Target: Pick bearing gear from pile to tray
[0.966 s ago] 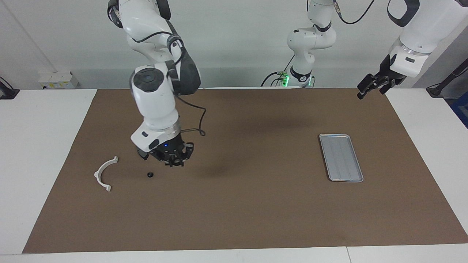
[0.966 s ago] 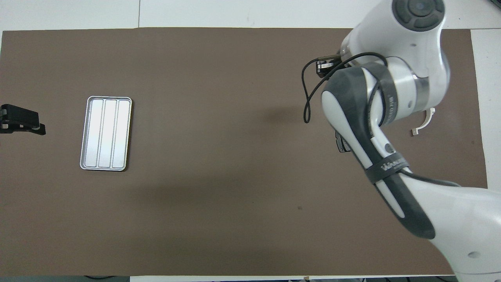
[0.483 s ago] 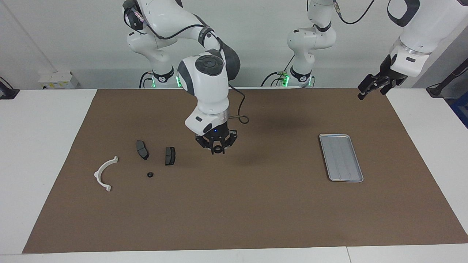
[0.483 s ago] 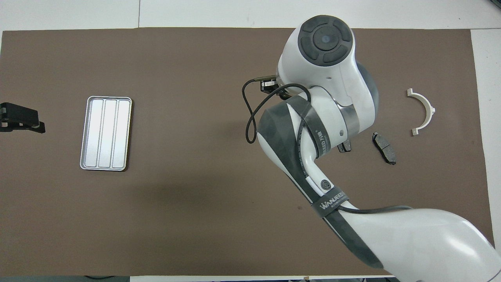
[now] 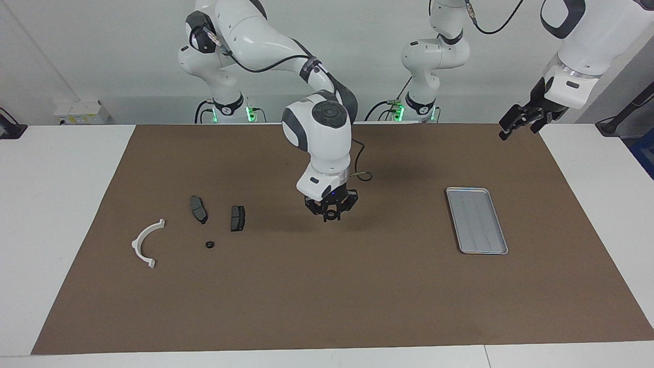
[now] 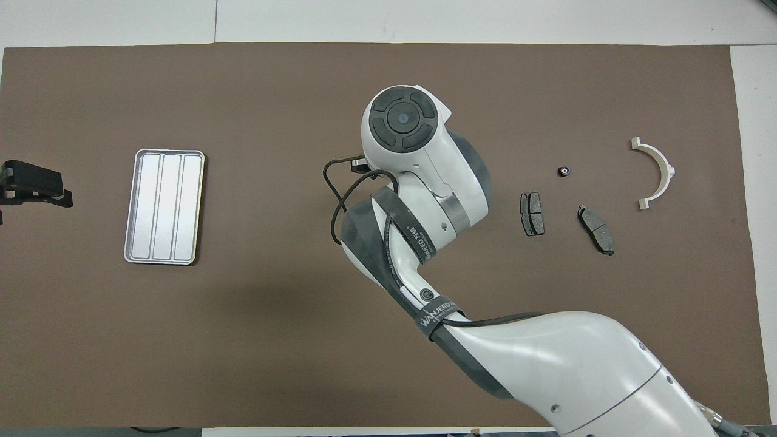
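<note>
Only bare lengthwise ribs inside the silver tray [image 5: 476, 220].

Table [image 5: 61, 204]: smooth white top, mostly covered by a matt brown mat [image 5: 357, 296] that looks like felt or paper, no sheen. Tray [image 5: 477, 220]: silver metal, satin-bright with ribbed floor, reflects strongly in the overhead view. Half-ring bracket [image 5: 145, 243]: white plastic look, smooth. Two brake pads [image 5: 198, 209] [image 5: 237, 217]: dark grey, dull, slightly rough face. Small round piece [image 5: 209, 244]: black, with a shiny centre from overhead. Arm shells [image 5: 317, 133]: glossy white plastic with matt dark grey padding. Right gripper [image 5: 331, 212] and left gripper [image 5: 518, 120]: matt black.
</note>
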Robot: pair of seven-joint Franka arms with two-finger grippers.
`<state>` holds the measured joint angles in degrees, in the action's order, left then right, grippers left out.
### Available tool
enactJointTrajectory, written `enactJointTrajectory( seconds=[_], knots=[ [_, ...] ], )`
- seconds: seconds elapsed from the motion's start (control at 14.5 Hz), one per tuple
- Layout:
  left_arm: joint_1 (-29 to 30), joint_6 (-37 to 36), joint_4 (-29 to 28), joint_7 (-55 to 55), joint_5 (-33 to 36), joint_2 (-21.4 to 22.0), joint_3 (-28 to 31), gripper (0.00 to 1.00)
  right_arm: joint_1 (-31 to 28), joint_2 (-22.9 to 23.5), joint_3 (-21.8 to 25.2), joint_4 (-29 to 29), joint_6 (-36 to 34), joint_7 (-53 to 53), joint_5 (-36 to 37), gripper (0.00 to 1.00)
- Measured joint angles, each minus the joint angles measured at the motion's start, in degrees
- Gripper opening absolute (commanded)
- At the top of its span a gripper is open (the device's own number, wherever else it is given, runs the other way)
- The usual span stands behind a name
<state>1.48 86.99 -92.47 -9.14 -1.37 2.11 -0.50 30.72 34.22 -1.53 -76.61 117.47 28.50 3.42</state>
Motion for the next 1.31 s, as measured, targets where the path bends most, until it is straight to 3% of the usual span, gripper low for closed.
enactJointTrajectory(
  seconds=[0.69,1.17,1.24,1.31],
  knots=[
    [-0.10,0.33,-1.69,-0.18,-0.02,0.78,-0.21,1.00,5.74,3.71,-0.12,-1.08,5.48,6.03,-0.32,0.21],
    [-0.03,1.97,-2.00,-2.01,-0.02,0.86,-0.03,1.00,5.38,4.42,0.31,-8.54,14.25,5.92,-0.31,0.22],
    [-0.02,1.99,-2.04,-2.05,-0.02,0.86,-0.02,1.00,5.40,4.37,0.32,-8.65,14.38,5.92,-0.31,0.27],
    [0.00,2.03,-2.08,-2.07,-0.02,0.86,-0.01,1.00,5.41,4.37,0.32,-8.66,14.39,5.92,-0.31,0.51]
  ],
)
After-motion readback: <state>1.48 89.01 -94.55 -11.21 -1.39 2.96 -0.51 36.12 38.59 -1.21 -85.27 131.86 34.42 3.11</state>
